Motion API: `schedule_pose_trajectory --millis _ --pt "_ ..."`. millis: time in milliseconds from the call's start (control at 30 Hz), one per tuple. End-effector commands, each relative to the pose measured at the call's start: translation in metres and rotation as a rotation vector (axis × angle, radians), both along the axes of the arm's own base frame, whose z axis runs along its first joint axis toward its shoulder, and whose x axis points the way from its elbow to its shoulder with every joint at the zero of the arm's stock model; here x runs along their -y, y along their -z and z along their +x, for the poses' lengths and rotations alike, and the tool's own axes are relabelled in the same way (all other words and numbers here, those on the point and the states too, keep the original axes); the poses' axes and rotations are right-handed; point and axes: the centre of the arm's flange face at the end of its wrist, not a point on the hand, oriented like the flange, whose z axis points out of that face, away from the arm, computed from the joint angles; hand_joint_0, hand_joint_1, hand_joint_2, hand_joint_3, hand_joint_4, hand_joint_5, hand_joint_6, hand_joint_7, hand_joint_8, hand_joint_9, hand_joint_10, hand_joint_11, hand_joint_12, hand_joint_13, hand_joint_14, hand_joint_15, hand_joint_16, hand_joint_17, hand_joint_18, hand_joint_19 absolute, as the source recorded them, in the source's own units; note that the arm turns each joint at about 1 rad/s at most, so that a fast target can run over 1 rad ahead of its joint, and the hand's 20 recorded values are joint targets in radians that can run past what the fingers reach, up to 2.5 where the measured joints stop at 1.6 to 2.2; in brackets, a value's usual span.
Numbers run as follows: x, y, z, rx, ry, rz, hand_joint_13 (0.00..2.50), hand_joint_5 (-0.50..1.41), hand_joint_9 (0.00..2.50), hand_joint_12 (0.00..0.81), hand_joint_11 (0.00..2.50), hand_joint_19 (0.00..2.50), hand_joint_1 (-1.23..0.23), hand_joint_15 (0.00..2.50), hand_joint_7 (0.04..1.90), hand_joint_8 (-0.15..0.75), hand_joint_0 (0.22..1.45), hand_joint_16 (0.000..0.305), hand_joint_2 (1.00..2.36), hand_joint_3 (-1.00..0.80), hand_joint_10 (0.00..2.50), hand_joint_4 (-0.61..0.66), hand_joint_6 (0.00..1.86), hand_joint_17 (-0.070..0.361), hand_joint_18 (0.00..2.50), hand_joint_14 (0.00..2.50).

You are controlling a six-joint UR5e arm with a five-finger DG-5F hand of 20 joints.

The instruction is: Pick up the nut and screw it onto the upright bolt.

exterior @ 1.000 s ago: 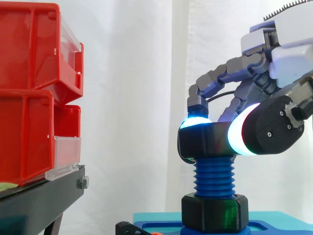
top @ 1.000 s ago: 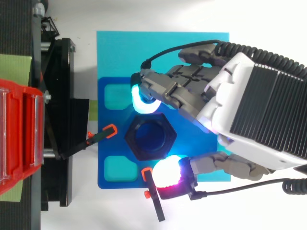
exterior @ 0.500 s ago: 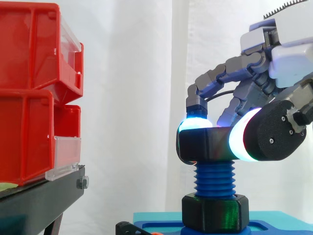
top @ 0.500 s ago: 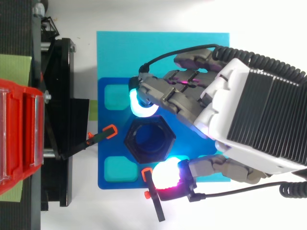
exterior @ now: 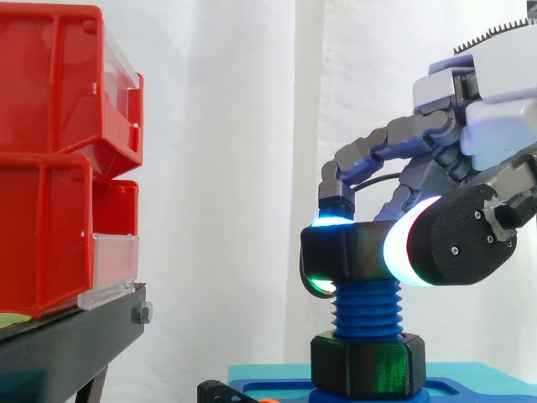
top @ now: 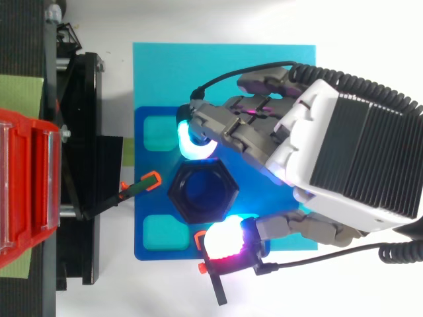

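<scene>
Status: found black nut sitting on top threads of upright blue bolt, well above a second black nut at bolt's foot. Saw hand clamped on the upper nut, pinching it between glowing pads on opposite sides. Noted red bins on black stand, well apart at side view's left.

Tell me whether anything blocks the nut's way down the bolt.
Nothing visible does. The nut, pinched by the hand, sits atop the bolt; bare blue threads run below it to the black hex collar at the base.
</scene>
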Motion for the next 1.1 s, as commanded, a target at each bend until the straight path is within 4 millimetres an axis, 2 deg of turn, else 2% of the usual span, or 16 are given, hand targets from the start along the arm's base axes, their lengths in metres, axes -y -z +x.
schedule_pose_trajectory --millis 0,333,500,567,767,1067 --pt "0.000 0.000 0.001 0.006 -0.006 0.003 0.77 -0.14 0.81 0.432 0.34 0.41 -0.72 0.12 1.27 0.353 0.59 0.043 1.00 -0.50 0.01 0.30 0.50 0.097 0.47 0.00" --pt "0.002 0.000 0.001 0.005 -0.006 0.002 0.76 -0.14 0.80 0.433 0.33 0.40 -0.72 0.13 1.26 0.353 0.58 0.044 1.00 -0.50 0.01 0.29 0.50 0.099 0.45 0.00" --pt "0.003 0.001 0.001 0.003 -0.012 0.001 0.74 -0.16 0.78 0.443 0.33 0.41 -0.73 0.13 1.11 0.345 0.55 0.048 1.00 -0.50 0.01 0.30 0.50 0.107 0.44 0.00" --pt "0.004 0.001 0.001 0.002 -0.012 0.001 0.73 -0.17 0.77 0.458 0.32 0.38 -0.67 0.14 1.05 0.352 0.49 0.053 1.00 -0.50 0.01 0.31 0.50 0.120 0.45 0.01" --pt "0.007 0.001 0.001 -0.004 -0.018 0.001 0.71 -0.18 0.76 0.495 0.25 0.35 -0.57 0.11 0.91 0.371 0.43 0.062 1.00 -0.50 0.01 0.31 0.50 0.140 0.49 0.00" --pt "0.013 0.002 0.000 -0.016 -0.023 -0.001 0.66 -0.19 0.71 0.515 0.18 0.32 -0.55 0.10 0.82 0.369 0.40 0.068 1.00 -0.50 0.01 0.28 0.50 0.152 0.46 0.00"
